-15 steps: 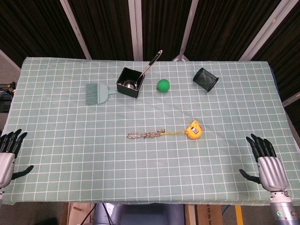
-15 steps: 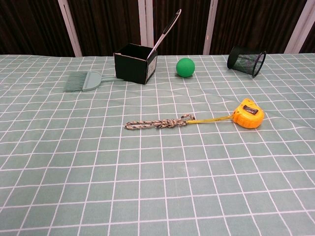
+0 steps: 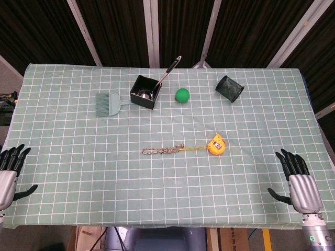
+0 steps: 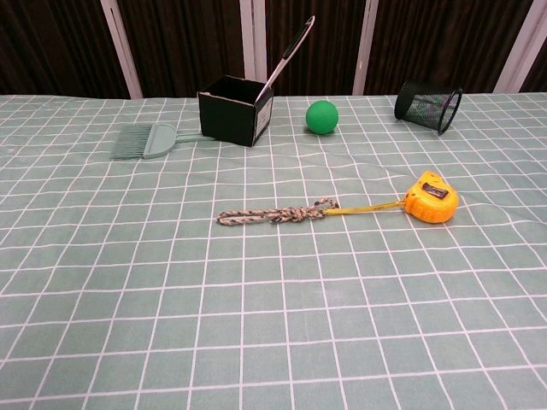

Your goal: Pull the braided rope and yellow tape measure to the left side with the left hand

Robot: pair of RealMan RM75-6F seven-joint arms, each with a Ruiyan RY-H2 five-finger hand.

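Observation:
A braided rope [image 3: 163,150] [image 4: 272,214] lies flat near the middle of the checked table, stretched left to right. Its right end joins the pulled-out yellow tape of a yellow tape measure [image 3: 216,145] [image 4: 431,197]. My left hand [image 3: 9,175] hovers at the table's near left corner, fingers spread and holding nothing, far from the rope. At the near right corner my right hand [image 3: 297,182] is also spread and holds nothing. Neither hand shows in the chest view.
At the back stand a black box [image 3: 145,92] [image 4: 235,110] holding a long-handled utensil, a green brush [image 3: 107,103] [image 4: 142,141] to its left, a green ball [image 3: 182,95] [image 4: 322,116] and a tipped black mesh cup [image 3: 229,88] [image 4: 427,105].

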